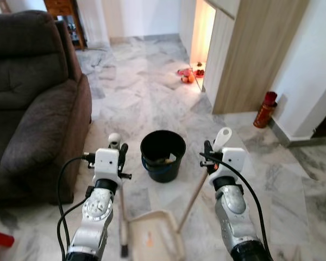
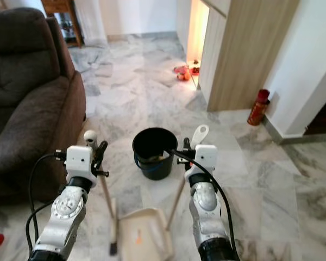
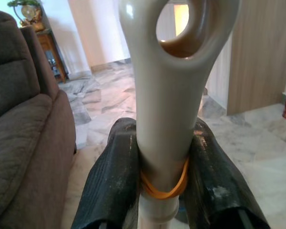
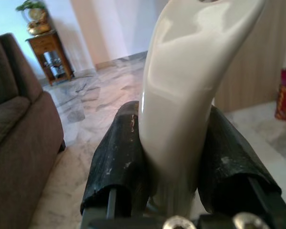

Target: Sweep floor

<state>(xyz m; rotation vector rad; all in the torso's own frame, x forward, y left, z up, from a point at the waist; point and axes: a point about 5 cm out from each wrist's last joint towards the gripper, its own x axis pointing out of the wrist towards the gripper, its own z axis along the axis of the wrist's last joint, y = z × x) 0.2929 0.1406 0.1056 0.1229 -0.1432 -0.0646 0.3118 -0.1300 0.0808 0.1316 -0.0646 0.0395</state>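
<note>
- My left end effector (image 3: 162,176) is clamped on the top of the broom (image 1: 122,217) handle; its black fingers (image 3: 112,176) press both sides of the pale grip, just above an orange band (image 3: 164,188).
- The broom stands nearly upright, its dark bristle end on the floor (image 1: 141,92) near me, just left of the dustpan (image 1: 155,234).
- My right end effector (image 4: 174,157) is clamped on the dustpan's long handle, near its pale hooked top.
- That handle slants down and to the left to the cream pan, which lies on the marble between my two arms. I see a small orange mark in the pan; I cannot tell what it is.
- A black bucket (image 1: 163,155) stands just beyond the pan, between both end effectors. Some pale and brownish scraps lie at its bottom.
- A brown sofa (image 1: 32,103) fills the left side.
- A red canister (image 1: 265,110) stands by the wood cabinet (image 1: 250,60), far right.
- Small red and orange items (image 1: 187,75) sit on the floor at the far doorway.
</note>
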